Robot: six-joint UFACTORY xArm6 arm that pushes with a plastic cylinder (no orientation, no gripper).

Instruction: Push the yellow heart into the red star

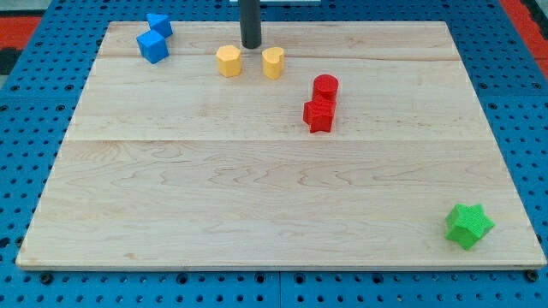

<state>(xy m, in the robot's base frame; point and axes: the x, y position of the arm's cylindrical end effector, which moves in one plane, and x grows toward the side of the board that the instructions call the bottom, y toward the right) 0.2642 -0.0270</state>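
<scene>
The yellow heart [273, 62] lies near the view's top, a little right of centre. The red star [318, 115] lies below and to the right of it, touching a red cylinder [325, 87] just above it. My tip [250, 44] stands at the view's top, just above and between the yellow heart and a yellow hexagon [229, 61], touching neither. The heart and the star are apart by about a block's width.
Two blue blocks, a cube [153, 46] and a smaller one [159, 24], sit at the top left. A green star [468, 226] lies at the bottom right corner. The wooden board [274, 197] rests on a blue perforated surface.
</scene>
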